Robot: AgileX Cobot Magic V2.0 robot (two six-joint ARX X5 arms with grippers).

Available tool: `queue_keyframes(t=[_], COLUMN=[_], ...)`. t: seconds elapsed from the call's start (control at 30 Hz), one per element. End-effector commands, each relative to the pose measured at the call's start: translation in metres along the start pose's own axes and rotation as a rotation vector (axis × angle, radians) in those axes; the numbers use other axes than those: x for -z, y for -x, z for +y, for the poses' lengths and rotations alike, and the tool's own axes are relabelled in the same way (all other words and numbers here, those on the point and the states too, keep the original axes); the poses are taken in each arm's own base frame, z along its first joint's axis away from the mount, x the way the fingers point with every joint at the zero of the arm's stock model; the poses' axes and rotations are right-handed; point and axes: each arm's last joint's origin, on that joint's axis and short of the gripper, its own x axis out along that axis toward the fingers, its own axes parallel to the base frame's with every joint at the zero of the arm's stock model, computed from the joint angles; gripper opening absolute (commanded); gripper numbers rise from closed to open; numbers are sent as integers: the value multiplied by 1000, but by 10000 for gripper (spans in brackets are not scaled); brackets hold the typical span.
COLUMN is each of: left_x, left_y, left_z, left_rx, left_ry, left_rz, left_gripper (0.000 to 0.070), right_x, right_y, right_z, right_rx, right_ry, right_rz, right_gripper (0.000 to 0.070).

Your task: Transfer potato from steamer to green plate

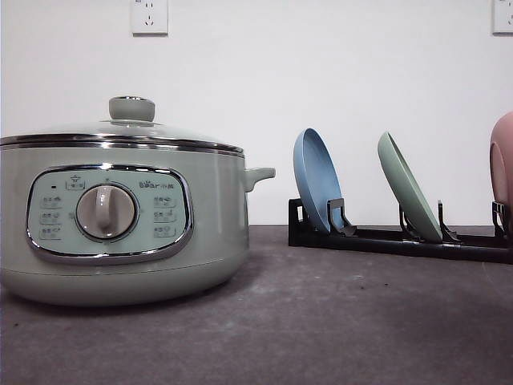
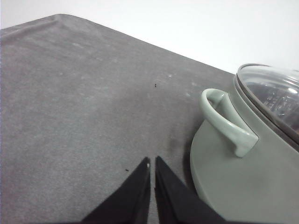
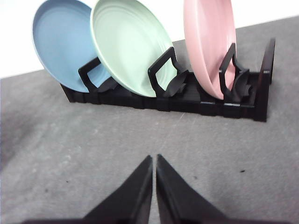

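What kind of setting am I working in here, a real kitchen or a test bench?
Likely a staged test bench: a grey felt-covered table against a bare white wall with sockets, holding just a steamer and a black plate rack.

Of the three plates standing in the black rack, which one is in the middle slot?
The pale sage-green round plate stands in the middle slot of the black rack, between the blue plate on one side and the pink dish on the other.

One brand mark readable from here
I make out "Bear" on the steamer (image 1: 120,220) control panel (image 1: 109,213), above the dial (image 1: 106,212); the button labels are too small to read
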Motion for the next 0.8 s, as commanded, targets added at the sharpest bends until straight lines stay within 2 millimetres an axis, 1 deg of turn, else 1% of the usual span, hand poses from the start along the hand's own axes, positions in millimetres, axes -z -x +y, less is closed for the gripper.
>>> queue_keyframes(t=[0.0,0.2,0.33,0.53,0.77], left_x=[6,-2,-14,-45,-88], left_y=[-1,2,7,21,45], left_z=[2,-1,-5,-16,-31], left_rx=[-15,3,39,97,153], left_ry=[41,152,164,163,117], left_rz=[33,12,-14,-100,-210], left_gripper=[9,9,9,9,9], right_x=[1,-1,-10,-37,-81], right_y=[0,0,3,15,39], right_z=[0,2,5,14,28], right_rx=[-3,-50,-64,-95,-138], right_ry=[-51,-102,-121,-107,-66], right_rz=[2,8,-16,-98,-236], right_gripper=[0,0,0,0,0])
